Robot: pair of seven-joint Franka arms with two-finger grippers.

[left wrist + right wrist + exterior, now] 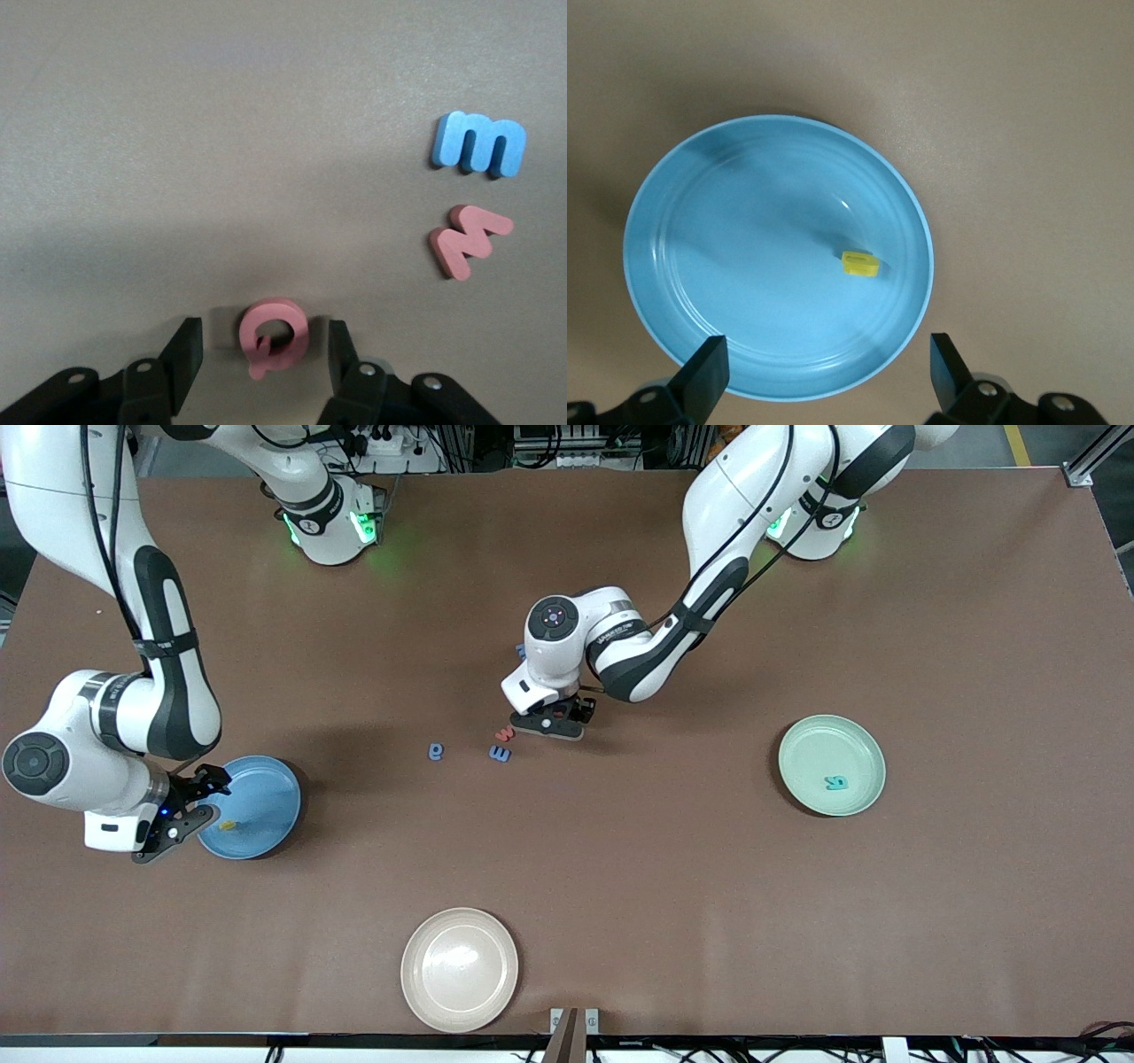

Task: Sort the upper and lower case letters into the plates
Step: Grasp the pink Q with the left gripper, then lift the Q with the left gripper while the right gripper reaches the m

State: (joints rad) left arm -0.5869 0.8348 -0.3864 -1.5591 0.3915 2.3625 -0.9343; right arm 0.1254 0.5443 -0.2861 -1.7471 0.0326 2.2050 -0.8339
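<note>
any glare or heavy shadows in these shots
Front view: shine on the round cream plate, green glow at both arm bases. Left wrist view: soft shadow round the pink foam Q. Right wrist view: dark bands across the round blue plate.

A letter (228,825) lies in my right-end plate (266,779), another letter (835,783) in my left-end plate (802,744) — third plate (459,967) at the table's (673,886) six o'clock.

A matte brown tabletop (673,886) fills the view under even light. Green light glows on it near its edge by the bases. Past that edge, cables (390,443) and metal framing (1094,456) stand over grey floor.
</note>
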